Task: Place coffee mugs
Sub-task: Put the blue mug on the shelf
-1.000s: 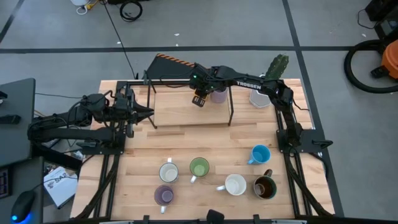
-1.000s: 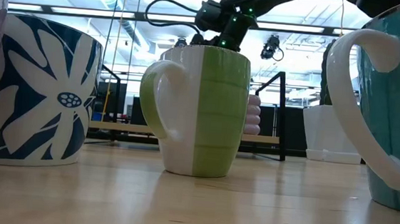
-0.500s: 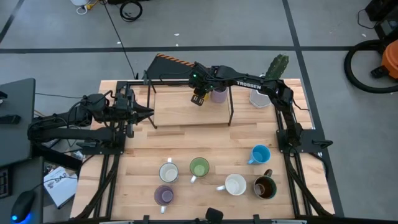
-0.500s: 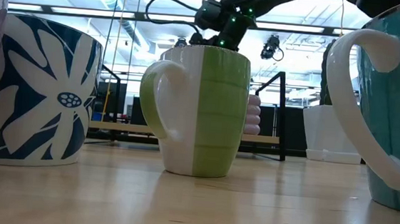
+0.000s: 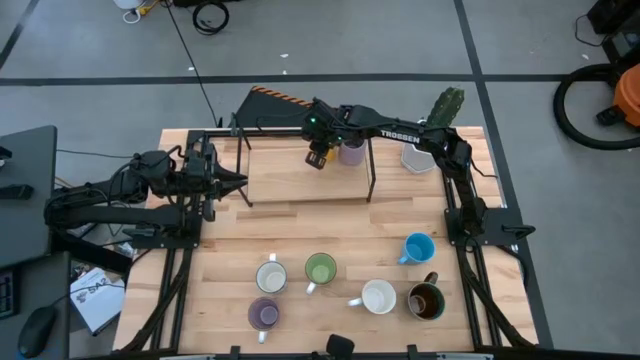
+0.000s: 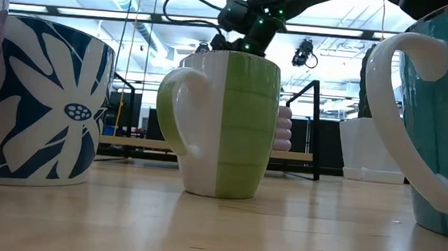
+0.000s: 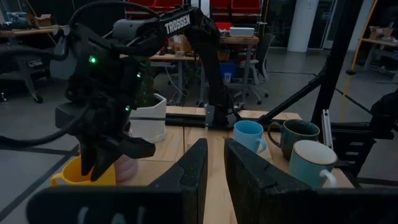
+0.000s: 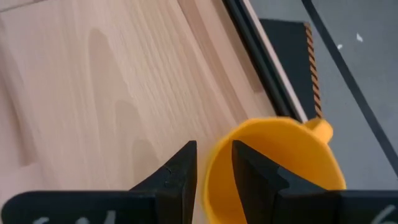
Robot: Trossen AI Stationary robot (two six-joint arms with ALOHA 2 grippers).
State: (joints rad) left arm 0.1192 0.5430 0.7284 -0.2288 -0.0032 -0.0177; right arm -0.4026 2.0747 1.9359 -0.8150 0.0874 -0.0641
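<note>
The right gripper (image 5: 319, 159) is above the raised wooden shelf (image 5: 290, 175) at the far side of the bench (image 5: 330, 235). Its fingers (image 8: 180, 168) are nearly closed on the rim wall of the orange mug (image 8: 280, 168), one finger inside the cup and one outside. A lavender mug (image 5: 351, 152) stands just beside it on the shelf.

Handling: the mugs are rigid glazed ceramic, so they are probably moderately heavy, slippery and breakable if knocked or dropped. A rim pinch gives narrow contact, so the mug may swing about the fingers. Set it down level before release. The handle (image 8: 320, 129) points away from the fingers and is free.

Remaining mugs stand upright on the near half of the bench, apart from one another: a white patterned mug (image 5: 271, 276), a green mug (image 5: 320, 269), a second lavender mug (image 5: 263, 313), a white mug (image 5: 378, 296), a dark brown mug (image 5: 426, 300) and a blue mug (image 5: 419, 247). Take each by the rim wall on the side opposite its handle.

Clearance: the shelf has open board toward the left arm's side. Its dark frame posts (image 5: 371, 172) and the lavender mug limit sideways travel. The cactus pot (image 5: 418, 157) stands near the right arm's base.

The left gripper (image 5: 222, 181) waits at the left end of the shelf with its fingers (image 7: 193, 171) narrowly parted and holding nothing.
</note>
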